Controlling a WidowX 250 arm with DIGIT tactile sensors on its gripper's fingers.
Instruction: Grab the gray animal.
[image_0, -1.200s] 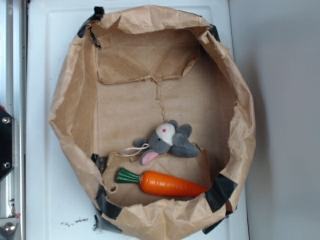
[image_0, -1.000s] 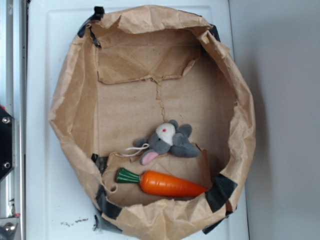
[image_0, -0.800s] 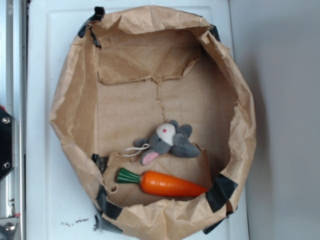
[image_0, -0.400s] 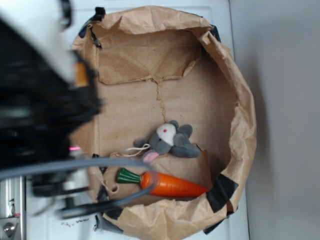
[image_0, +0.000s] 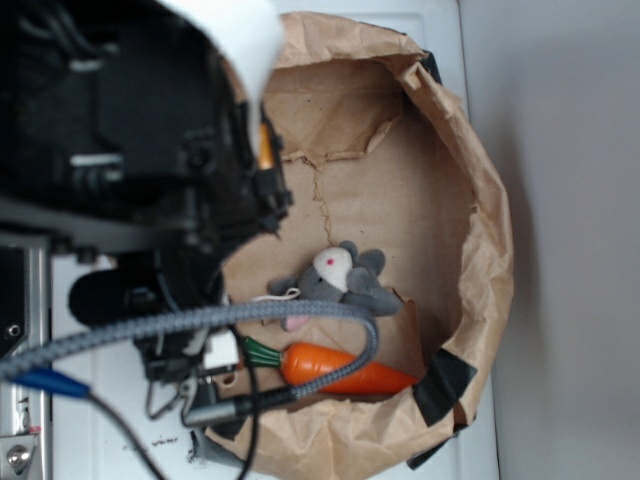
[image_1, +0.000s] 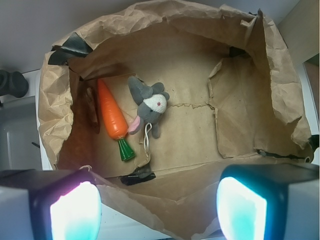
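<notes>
Above the paper bag's (image_1: 280, 75) near rim, my gripper (image_1: 157, 207) hangs with fingers spread wide, holding nothing. Ahead and below, on the bag's floor, lies the gray animal (image_1: 149, 106), lengthwise beside the carrot (image_1: 113, 117).

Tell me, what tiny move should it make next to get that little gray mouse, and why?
Probably lower the gripper into the paper bag toward the gray plush mouse. In the wrist view the two pads sit wide apart, near the bag's near rim, with the mouse lying ahead of them on the bag's floor, close beside the toy carrot, so aim carefully.
</notes>
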